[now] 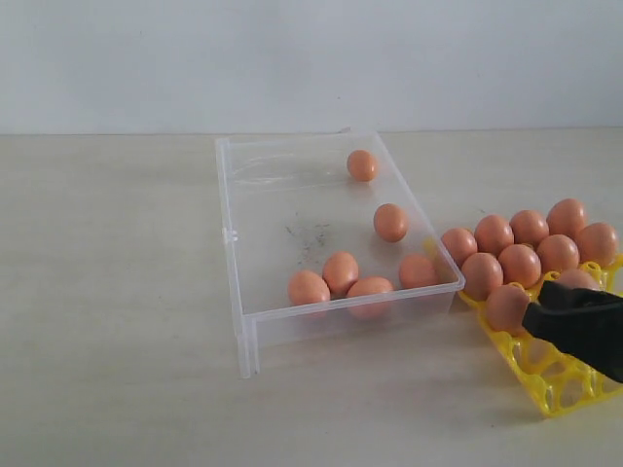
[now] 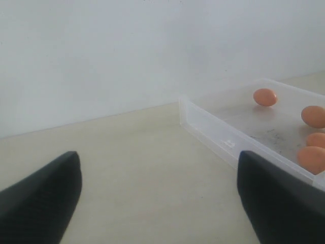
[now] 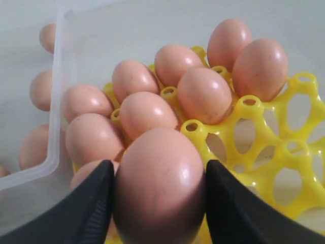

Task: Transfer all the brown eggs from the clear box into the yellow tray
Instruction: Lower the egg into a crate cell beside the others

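Our right end effector [image 3: 160,203] is clamped on one egg [image 3: 157,157] across its middle, just above the tray [image 1: 555,394], where about nine others sit. Six eggs [image 1: 340,271] lie in the box [image 1: 238,292]. Our left end effector [image 2: 160,193] hangs released over the tabletop [image 2: 142,142] beside the box. We judge the shells light, smooth, slippery and brittle, so we grip each belly gently, never the ends.
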